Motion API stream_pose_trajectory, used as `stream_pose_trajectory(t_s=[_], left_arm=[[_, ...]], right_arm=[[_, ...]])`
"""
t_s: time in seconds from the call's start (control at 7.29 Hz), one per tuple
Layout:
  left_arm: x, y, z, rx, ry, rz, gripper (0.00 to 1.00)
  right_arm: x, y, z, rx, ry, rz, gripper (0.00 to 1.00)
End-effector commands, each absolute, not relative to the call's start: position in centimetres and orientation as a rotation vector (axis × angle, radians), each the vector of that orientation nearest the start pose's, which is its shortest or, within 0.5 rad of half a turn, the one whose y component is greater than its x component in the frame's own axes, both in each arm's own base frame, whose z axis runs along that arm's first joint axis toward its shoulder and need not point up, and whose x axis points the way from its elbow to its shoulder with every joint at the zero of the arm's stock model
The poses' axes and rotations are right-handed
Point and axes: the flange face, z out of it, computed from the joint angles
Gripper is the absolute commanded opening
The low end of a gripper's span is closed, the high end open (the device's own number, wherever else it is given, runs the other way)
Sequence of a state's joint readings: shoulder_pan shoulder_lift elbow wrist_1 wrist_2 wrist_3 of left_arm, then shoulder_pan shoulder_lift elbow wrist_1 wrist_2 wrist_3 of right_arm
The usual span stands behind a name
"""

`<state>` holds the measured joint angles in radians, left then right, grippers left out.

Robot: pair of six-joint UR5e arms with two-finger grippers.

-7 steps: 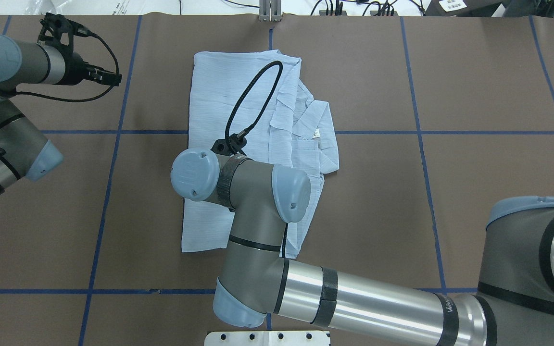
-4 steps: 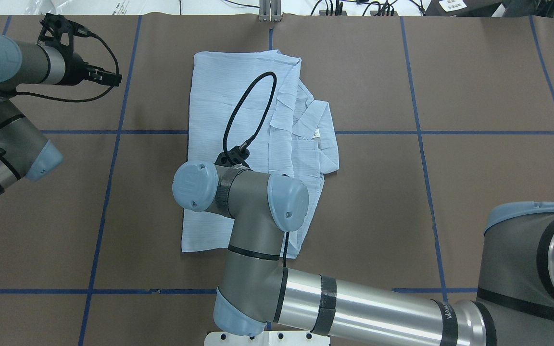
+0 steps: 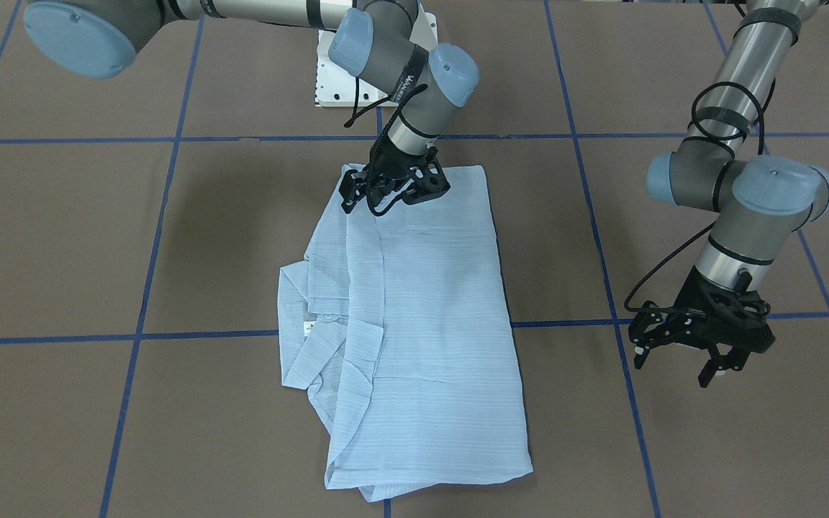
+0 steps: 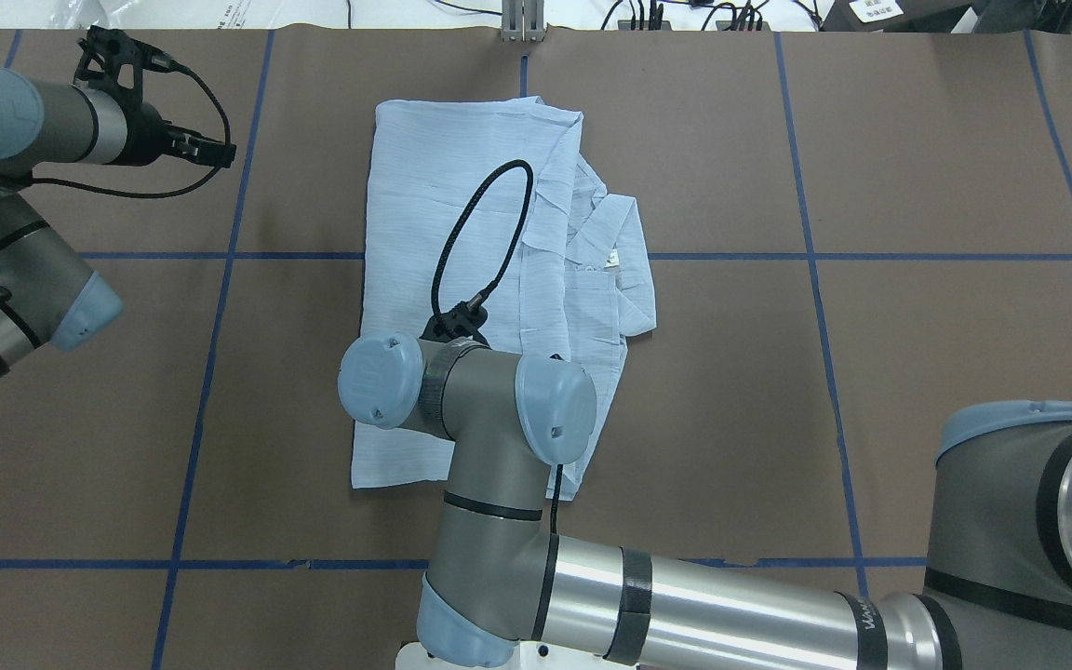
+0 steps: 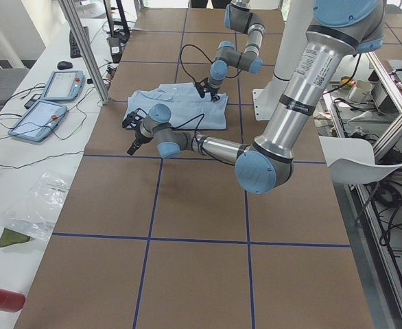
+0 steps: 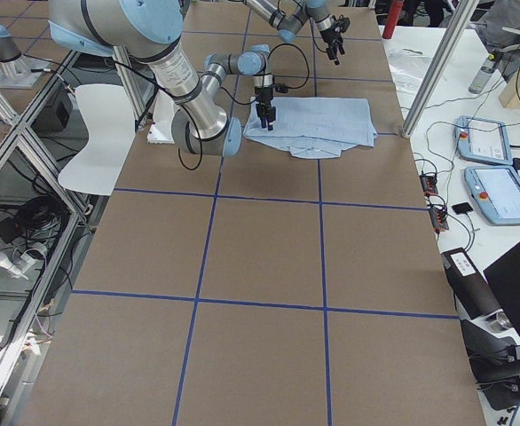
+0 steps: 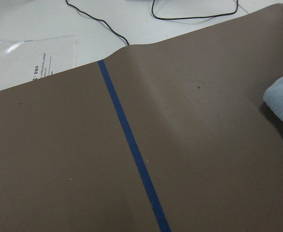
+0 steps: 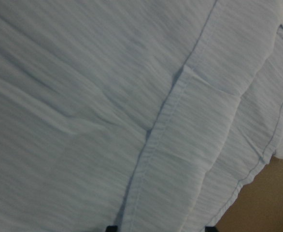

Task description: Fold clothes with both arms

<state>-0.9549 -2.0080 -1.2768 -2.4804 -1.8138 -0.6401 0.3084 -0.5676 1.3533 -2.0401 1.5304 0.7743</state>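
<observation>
Plainly, one shirt (image 4: 443, 186) and two tools. Pale-blue and finely striped, the shirt lies folded into a long panel mid-tabletop (image 4: 917, 279), its collar (image 4: 615, 233) bunched at the 3 o'clock edge in the overhead view. The right tool (image 3: 391, 191) is part open over the 6 o'clock hem. The left tool (image 3: 676, 363), wide open, hangs at 10 o'clock, well apart.

I read the shirt (image 3: 429, 324) under my right claw (image 3: 393, 188) as pale blue with fine, lighter stripes and slightly darker seams. A small white label (image 3: 308, 329) shows at the collar, well away from that claw. Both claws are black, and the left claw (image 3: 695, 345) hangs over the dull brown table cover (image 3: 673, 446), which blue tape lines (image 3: 242, 139) rule into a grid. Behind each claw, the right arm (image 3: 386, 43) and left arm (image 3: 738, 65) are grey and bright silver with light-blue caps (image 3: 774, 183) and black cables (image 3: 673, 266). The base plate (image 3: 328, 79) behind the right claw is white.
</observation>
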Motion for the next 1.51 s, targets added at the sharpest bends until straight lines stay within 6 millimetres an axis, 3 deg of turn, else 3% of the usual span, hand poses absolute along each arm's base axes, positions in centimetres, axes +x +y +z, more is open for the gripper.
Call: stream_pose_trajectory(t_s=[0.0,0.27,0.41,0.55,0.69,0.82,1.1,1.23,1.37], left_arm=[[31.6,-63.6,45.3,0.718,0.793,0.107,1.00],[31.6,-63.5,45.2,0.719,0.794,0.107,1.00],[31.6,-63.5,45.1,0.720,0.795,0.106,1.00],[31.6,-63.5,45.1,0.721,0.796,0.106,1.00],[31.6,-63.5,45.1,0.719,0.796,0.107,1.00],[31.6,-63.5,45.1,0.721,0.796,0.106,1.00],[31.6,-63.5,45.2,0.719,0.795,0.104,1.00],[31.6,-63.5,45.2,0.719,0.795,0.104,1.00],[31.6,-63.5,45.3,0.718,0.795,0.104,1.00]], right_arm=[[-68.7,-35.5,17.7,0.202,-0.249,-0.488,0.68],[-68.8,-35.3,18.5,0.201,-0.239,-0.490,0.68],[-68.8,-35.3,18.6,0.203,-0.234,-0.490,0.55],[-68.4,-35.9,18.8,0.209,-0.219,-0.489,0.35],[-66.9,-37.0,18.0,0.212,-0.206,-0.522,0.12],[-65.0,-37.6,18.9,0.214,-0.203,-0.514,0.00],[-57.2,-35.0,25.3,0.238,-0.233,-0.508,0.00],[-55.5,-33.6,27.6,0.237,-0.235,-0.504,0.27],[-55.5,-33.5,26.9,0.244,-0.249,-0.491,0.99]])
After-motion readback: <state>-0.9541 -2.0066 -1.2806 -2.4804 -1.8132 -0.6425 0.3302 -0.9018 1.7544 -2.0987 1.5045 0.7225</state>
